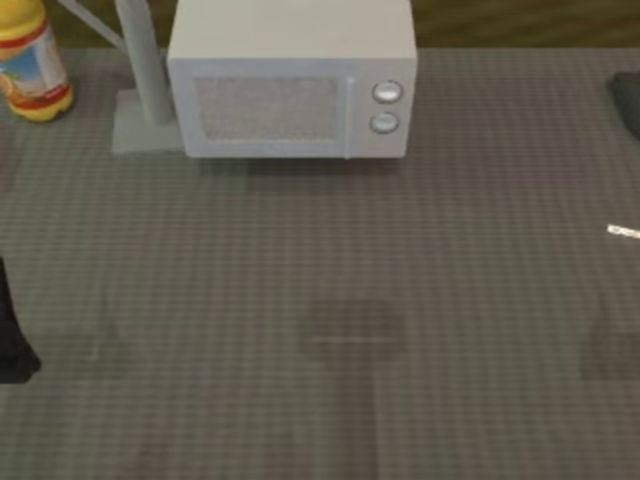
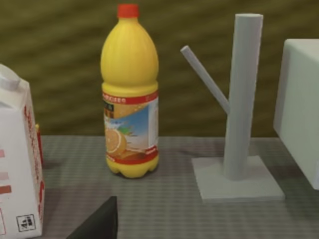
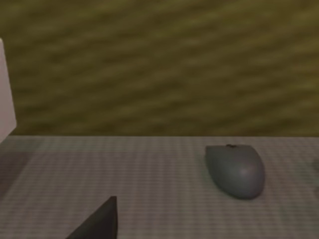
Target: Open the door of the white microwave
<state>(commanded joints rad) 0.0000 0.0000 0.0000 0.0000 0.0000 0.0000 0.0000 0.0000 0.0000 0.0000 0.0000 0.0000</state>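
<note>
While I am watching from above, the white microwave [image 1: 291, 78] is sitting at the far edge of the table [image 1: 330, 300], a little left of the middle, with the door [image 1: 262, 108] lying flat and closed across most of its front and the two silver knobs [image 1: 386, 107] stacked to the right of it. Just beside the microwave on its left, the grey stand [image 1: 145, 100] is standing with its pole upright, and further left an orange juice bottle [image 1: 32, 60] is sitting near the table's far left corner. In the left wrist view I am seeing that bottle upright, with a white carton [image 2: 17, 164] nearer to the camera and well apart from the stand. My left arm is showing only as a dark shape [image 1: 12, 335] at the left edge of the top view, well away from the microwave; my right arm is not showing there. In the right wrist view a grey computer mouse [image 3: 235, 170] is resting on the table. Each wrist view is showing just one dark finger tip [image 2: 99, 221], so I cannot tell how wide either claw is standing.
</note>
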